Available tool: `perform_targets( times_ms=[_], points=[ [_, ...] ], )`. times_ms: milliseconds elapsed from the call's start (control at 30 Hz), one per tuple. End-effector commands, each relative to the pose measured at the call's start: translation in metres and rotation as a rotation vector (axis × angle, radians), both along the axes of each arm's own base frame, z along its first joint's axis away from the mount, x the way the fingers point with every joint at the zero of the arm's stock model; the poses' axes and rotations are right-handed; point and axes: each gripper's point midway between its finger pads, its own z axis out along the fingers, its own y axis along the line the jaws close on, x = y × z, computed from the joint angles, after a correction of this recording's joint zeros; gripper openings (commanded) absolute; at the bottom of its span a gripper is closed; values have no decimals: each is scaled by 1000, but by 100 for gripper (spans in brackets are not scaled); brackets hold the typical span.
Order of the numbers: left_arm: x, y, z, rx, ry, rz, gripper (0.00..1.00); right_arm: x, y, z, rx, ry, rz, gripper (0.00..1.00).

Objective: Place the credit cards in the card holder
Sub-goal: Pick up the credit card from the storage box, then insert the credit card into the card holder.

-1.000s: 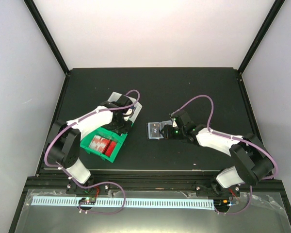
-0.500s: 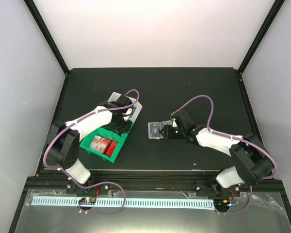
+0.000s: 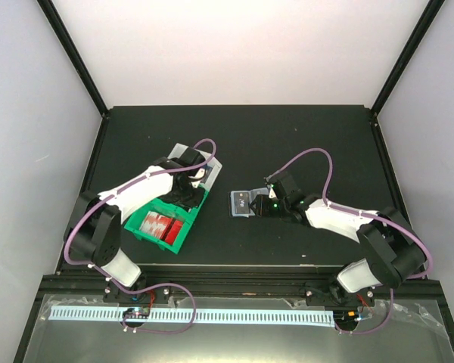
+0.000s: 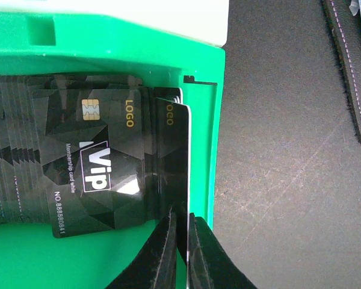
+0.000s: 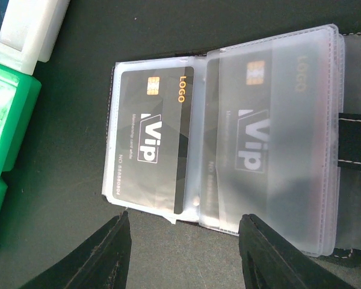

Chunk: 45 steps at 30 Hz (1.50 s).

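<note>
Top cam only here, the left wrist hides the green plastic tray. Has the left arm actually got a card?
Observer: Yes. The left fingers are pinched on the edge of one black VIP card, tipped up beside the wall of the green plastic tray.
Operator: More cards in there?
Observer: A fanned stack of black cards lies next to it.
Operator: Holder ready?
Observer: The black folding card holder lies open, with cards already in two of its clear sleeves.
</note>
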Motion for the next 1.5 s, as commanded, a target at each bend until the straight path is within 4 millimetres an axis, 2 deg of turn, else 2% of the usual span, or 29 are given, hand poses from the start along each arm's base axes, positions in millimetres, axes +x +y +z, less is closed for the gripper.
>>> perform_targets(
  times_ms=[0,100,233,400,467,600,733,833,967,1033,1200,1267,1467],
  points=[
    [0,-4,18,-26,-30,-6,6,4,4,3,9,-17,-5,51],
    [1,-3,21,-22,-39,-3,2,4,5,3,10,-16,-4,51],
    [6,8,31,15,-91,34,2,4,4,7,16,-24,-6,51],
    [18,28,61,66,-237,129,2,6,2,19,23,-55,-16,51],
    [20,28,77,32,-291,142,2,8,0,24,17,-72,-28,51],
    [12,-2,99,-165,-323,53,2,11,-12,32,-17,-111,-68,51],
    [-1,-39,101,-359,-264,-58,2,11,-25,38,-48,-143,-113,52],
    [-5,-46,96,-394,-242,-73,2,10,-33,40,-58,-155,-137,52],
    [-2,-36,69,-301,-184,-36,2,7,-37,37,-67,-153,-146,52],
    [-2,-41,63,-319,-161,-39,2,6,-39,35,-77,-151,-150,52],
    [-6,-72,62,-495,-134,-32,2,5,-48,25,-116,-150,-167,54],
    [-5,-84,60,-556,-136,9,2,6,-46,20,-137,-147,-127,55],
    [5,-123,66,-753,-207,137,2,14,-55,-4,-344,-86,-44,55]
  ],
)
